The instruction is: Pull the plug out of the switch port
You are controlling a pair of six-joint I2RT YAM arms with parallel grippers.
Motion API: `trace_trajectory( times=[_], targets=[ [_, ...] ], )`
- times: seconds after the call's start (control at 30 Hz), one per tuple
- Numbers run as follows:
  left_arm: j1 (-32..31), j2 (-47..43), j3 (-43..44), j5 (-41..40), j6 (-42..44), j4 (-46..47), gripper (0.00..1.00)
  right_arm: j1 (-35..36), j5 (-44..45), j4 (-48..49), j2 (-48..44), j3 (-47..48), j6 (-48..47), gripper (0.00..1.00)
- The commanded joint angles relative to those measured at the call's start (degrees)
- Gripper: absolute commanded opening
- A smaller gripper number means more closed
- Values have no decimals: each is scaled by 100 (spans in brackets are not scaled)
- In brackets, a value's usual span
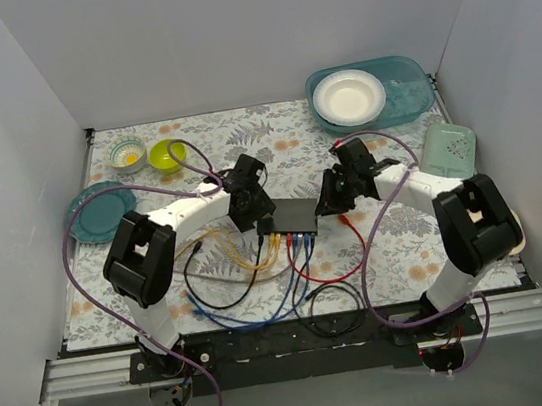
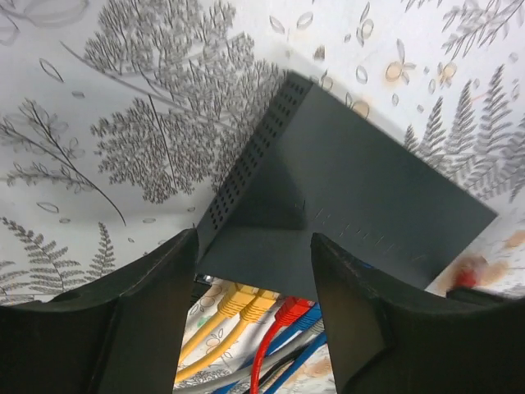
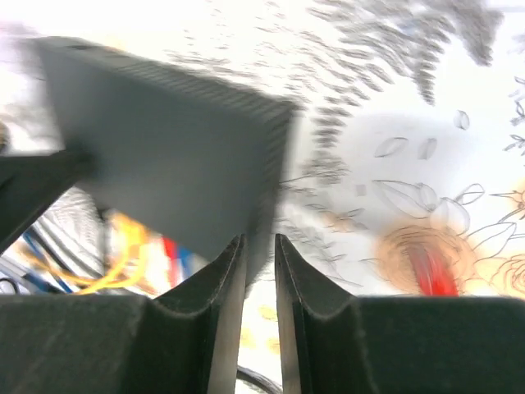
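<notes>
The flat black switch (image 1: 295,216) lies mid-table with yellow, blue and red cables plugged along its near edge. My left gripper (image 1: 258,221) is open at the switch's left end. In the left wrist view its fingers (image 2: 156,312) straddle the switch's (image 2: 361,189) near corner, with two yellow plugs (image 2: 246,302), a red plug (image 2: 289,312) and a blue plug (image 2: 312,318) in the gap between them. My right gripper (image 1: 332,202) is at the switch's right end. In the blurred right wrist view it (image 3: 260,240) is nearly closed beside the switch's (image 3: 164,139) corner.
Loose yellow, blue, red and black cable loops (image 1: 262,285) lie in front of the switch. A teal tray (image 1: 408,103) with a white bowl (image 1: 347,97) stands back right, a pale green dish (image 1: 448,148) at right. A teal plate (image 1: 98,209) and two small bowls (image 1: 165,155) sit at left.
</notes>
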Motion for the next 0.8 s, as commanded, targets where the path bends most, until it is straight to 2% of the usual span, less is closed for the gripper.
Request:
trace_trajectory(
  times=[0.0,0.1,0.23,0.37,0.57,0.77],
  targets=[
    [530,-67,348,589,162,-72,57,253,55,864,-964,-507,-42,29],
    [618,74,323,484,285,-213,57,350,178,882,-1394,-1070,-60,29],
    [618,-198,-500,545,110,32,55,359,292,1022,-1668,-1685,-86,29],
    [610,-628,-1311,791,-189,226,52,359,310,1031,-1475,-1766,-191,28],
    [530,-1121,-2129,985,-514,516,43,359,257,1312,-746,-1494,-209,28],
    [539,-1508,-2279,871,-611,394,44,385,99,1365,221,-493,-25,28]
  ],
)
